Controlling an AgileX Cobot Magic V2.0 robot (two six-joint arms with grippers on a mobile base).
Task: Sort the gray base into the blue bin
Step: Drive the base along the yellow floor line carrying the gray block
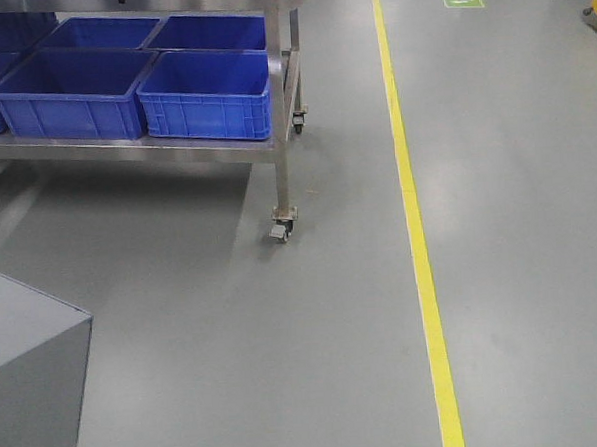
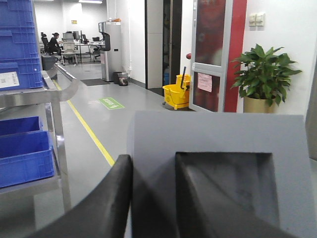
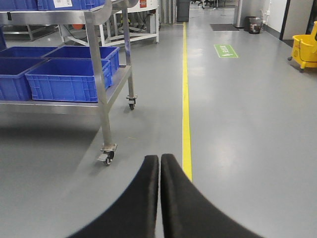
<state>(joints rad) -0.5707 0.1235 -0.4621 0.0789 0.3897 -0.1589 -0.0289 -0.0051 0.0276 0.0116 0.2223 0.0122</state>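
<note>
Left wrist view, closest in: two black fingers (image 2: pixel 111 198) of the left gripper (image 2: pixel 153 166) pinch the gray base (image 2: pixel 218 134). One finger lies against the block's outer left side and the other sits inside the square recess, so the wall is clamped between them. The block is held off the floor, recess facing the camera, well apart from the cart.

Right gripper (image 3: pixel 159 166): fingers pressed flat together with nothing between them, pointing out over the bare gray floor and angled slightly down.

Containers: steel cart (image 1: pixel 282 134) on casters (image 1: pixel 282 227)
- the blue bin (image 1: pixel 207 93) sits at the front right corner of the lower shelf (image 1: pixel 124 150)
- another bin (image 1: pixel 71 95) touches it on the left along the shelf's front edge
- two more bins (image 1: pixel 208 30) stand behind, towards the back edge
- where the bins' insides are visible, they show only blue walls and floor
- upper shelf, left wrist view: stacked blue crates, one with a white label (image 2: pixel 9 79); their contents are hidden

Yellow line (image 1: pixel 413 207) runs along the floor just right of the cart. Yellow mop bucket (image 2: pixel 176 94) and potted plant (image 2: pixel 262 74) stand by the far wall
</note>
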